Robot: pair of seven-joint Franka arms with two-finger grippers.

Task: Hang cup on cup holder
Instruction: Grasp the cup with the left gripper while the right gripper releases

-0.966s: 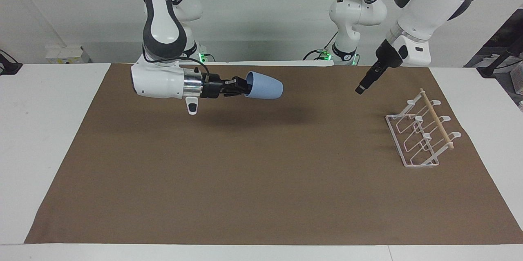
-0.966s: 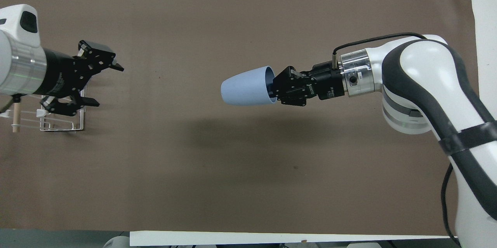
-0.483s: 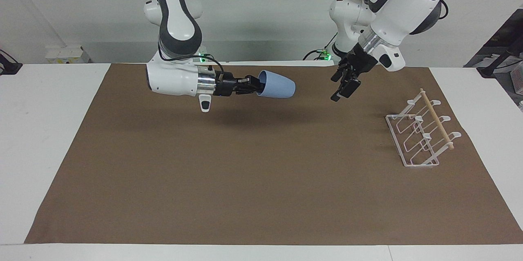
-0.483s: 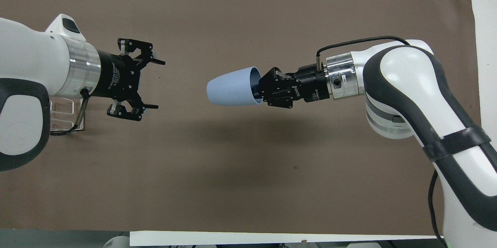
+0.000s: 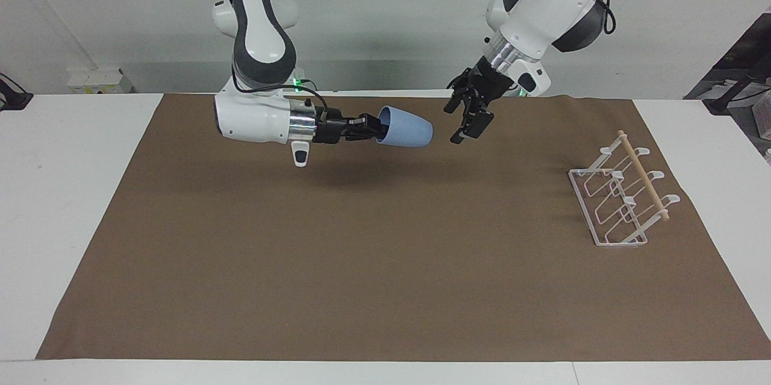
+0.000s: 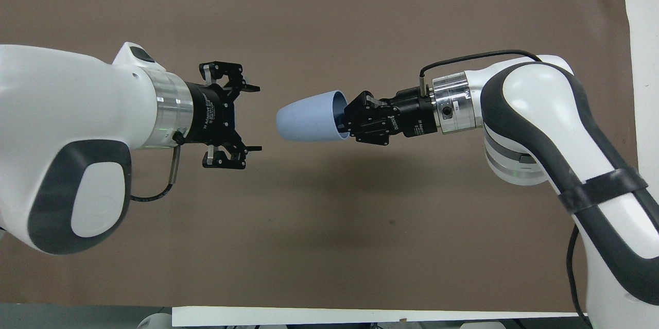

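The light-blue cup [image 5: 406, 128] [image 6: 309, 122] hangs on its side in the air over the middle of the mat, base pointing toward the left arm's end. My right gripper [image 5: 376, 126] [image 6: 344, 120] is shut on the cup's rim, one finger inside the mouth. Facing the cup's base a short gap away, my left gripper [image 5: 453, 126] [image 6: 257, 118] is open and does not touch it. The white wire cup holder [image 5: 620, 198] with its wooden dowel stands on the mat at the left arm's end. The left arm hides it in the overhead view.
A brown mat [image 5: 385, 264] [image 6: 329, 226] covers most of the white table [image 5: 72, 192]. The left arm's bulky white forearm [image 6: 67, 128] reaches over the mat at the cup holder's end.
The left gripper has swung from near the cup holder toward the cup's base, staying open. The right arm carried the cup a little toward the left arm's end, then steadied.
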